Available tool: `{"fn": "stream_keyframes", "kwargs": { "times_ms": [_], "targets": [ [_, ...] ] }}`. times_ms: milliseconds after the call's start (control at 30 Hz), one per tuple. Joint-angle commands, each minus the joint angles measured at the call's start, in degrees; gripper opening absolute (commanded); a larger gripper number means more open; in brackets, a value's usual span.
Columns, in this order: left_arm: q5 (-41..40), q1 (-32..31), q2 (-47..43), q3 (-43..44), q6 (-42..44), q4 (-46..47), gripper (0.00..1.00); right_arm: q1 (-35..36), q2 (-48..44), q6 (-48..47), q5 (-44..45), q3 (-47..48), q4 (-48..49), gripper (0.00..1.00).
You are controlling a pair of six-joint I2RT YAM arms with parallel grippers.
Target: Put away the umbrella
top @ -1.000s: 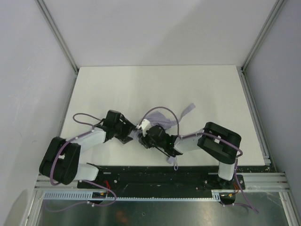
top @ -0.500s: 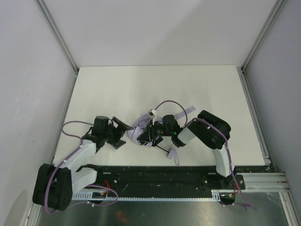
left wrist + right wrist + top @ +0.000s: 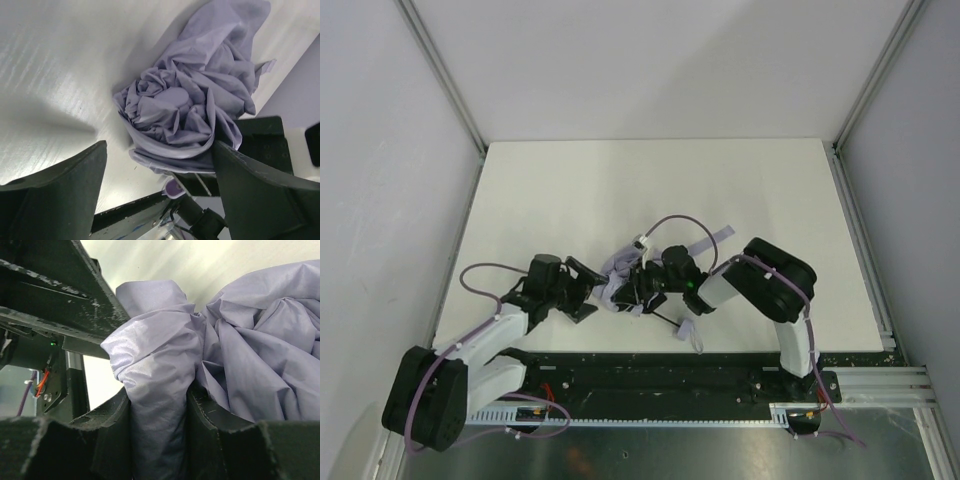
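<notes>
**Q:** How do your grippers stand?

**A:** My left gripper [image 3: 586, 291] is low over the surface [image 3: 620, 190] with its jaws spread wide and nothing between them. My right gripper [image 3: 159, 405] is clamped on a thick fold of the umbrella [image 3: 617, 280]. In the right wrist view the lavender-grey fabric is squeezed between both fingers [image 3: 112, 440].

**Q:** And where is the umbrella itself?

**A:** It lies crumpled on the surface near the front edge, between my two grippers. From my left wrist I see the canopy [image 3: 190, 110] bunched into a rosette just ahead of my open jaws. Whether my outer finger [image 3: 260, 190] brushes the cloth, I cannot tell.

**Q:** Anything crowding you?

**A:** My right gripper sits just to the right of the bundle, directly opposite my left one. A thin black shaft [image 3: 665, 318] pokes out towards my bases. My own lavender cable [image 3: 670, 222] loops over the right wrist.
</notes>
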Motion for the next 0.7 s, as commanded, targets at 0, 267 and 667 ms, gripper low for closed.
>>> {"fn": "stream_keyframes", "kwargs": {
  "times_ms": [0, 267, 667],
  "targets": [
    [-3.6, -0.21, 1.43, -0.01, -1.71, 2.51, 0.85, 3.79, 2.14, -8.58, 8.78, -4.1, -33.48, 0.0],
    [-0.24, -0.03, -6.87, -4.24, -3.6, 2.42, 0.99, 7.68, 0.86, -14.73, 20.7, 1.23, -45.96, 0.0],
    [0.43, -0.12, -14.39, -4.35, -8.27, 0.79, 0.99, 7.15, 1.7, -14.48, 18.04, 1.71, -45.25, 0.0]
  ]
}}
